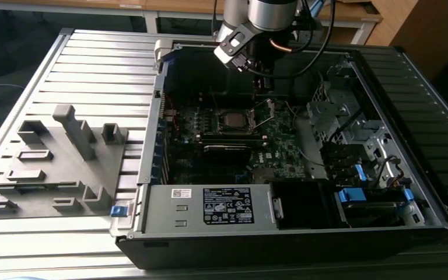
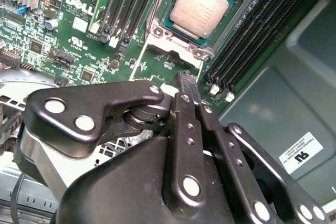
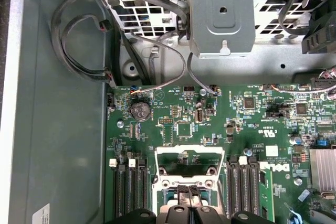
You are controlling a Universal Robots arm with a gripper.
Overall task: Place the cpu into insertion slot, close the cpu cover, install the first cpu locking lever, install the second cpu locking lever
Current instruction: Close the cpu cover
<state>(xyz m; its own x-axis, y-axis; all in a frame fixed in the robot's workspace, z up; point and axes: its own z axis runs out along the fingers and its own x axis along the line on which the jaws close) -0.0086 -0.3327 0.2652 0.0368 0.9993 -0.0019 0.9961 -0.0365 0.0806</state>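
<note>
The small, flat, square cpu point(image 2: 202, 8) with its dull silver-grey metal top lies seated in the socket on the green motherboard point(image 2: 79, 24). The thin silvery metal-framed cpu cover point(image 3: 189, 150) stands hinged open beside it. The black gripper point(image 2: 188, 83), fingers pressed together and empty, hovers near the cover's edge.

We show the cpu point(image 2: 201, 8) with a dull silver-grey top and a teal edge, the motherboard point(image 2: 147, 64) green with fine white print, the cpu cover point(image 3: 189, 149) silvery, the gripper point(image 2: 188, 83) glossy black with bright rivets, and the table point(image 1: 100, 64) pale grey, ribbed in parallel slats.
</note>
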